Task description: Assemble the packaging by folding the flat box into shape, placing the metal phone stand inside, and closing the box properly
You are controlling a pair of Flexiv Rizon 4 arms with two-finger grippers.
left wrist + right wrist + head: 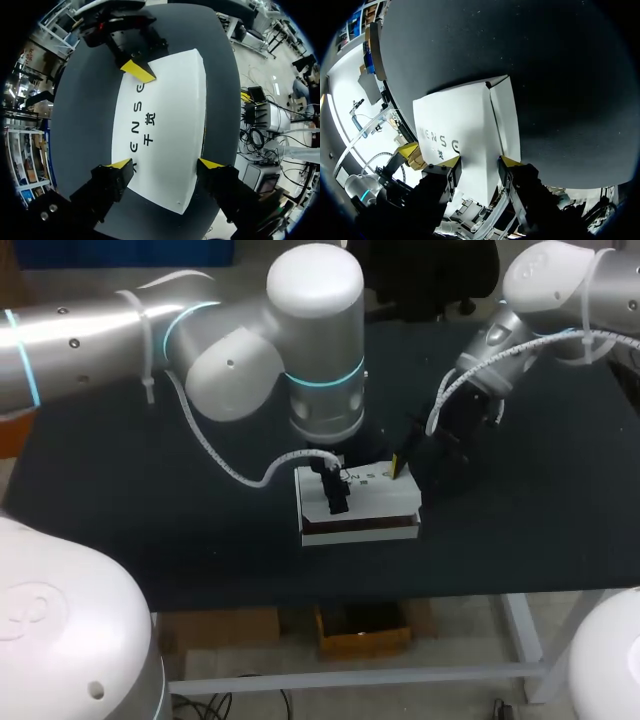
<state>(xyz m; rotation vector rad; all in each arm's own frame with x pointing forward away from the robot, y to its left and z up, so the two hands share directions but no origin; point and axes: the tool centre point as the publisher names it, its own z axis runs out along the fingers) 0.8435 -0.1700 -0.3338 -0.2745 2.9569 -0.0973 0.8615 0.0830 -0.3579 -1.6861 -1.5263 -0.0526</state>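
White and flat on top, the box [358,502] lies on the black table [150,530], near the middle and a little closer to the front edge. Its top has black letters on it, and a brown strip runs low along its front side. The left gripper [165,163] hangs right over the left part of the box, with the box top between its two sides. It cannot be told if it is squeezing the box or just sitting loose around it. The big left arm [200,340] comes in from the left and bends down over the box.

Farther back, at the other end of the box, is the right gripper [480,161]. Its fingers are spread apart and hold nothing. The box top shows between them, and one yellow fingertip [137,71] looks like it rests on the top near the far corner. The right arm [545,300] comes down from the back right corner.
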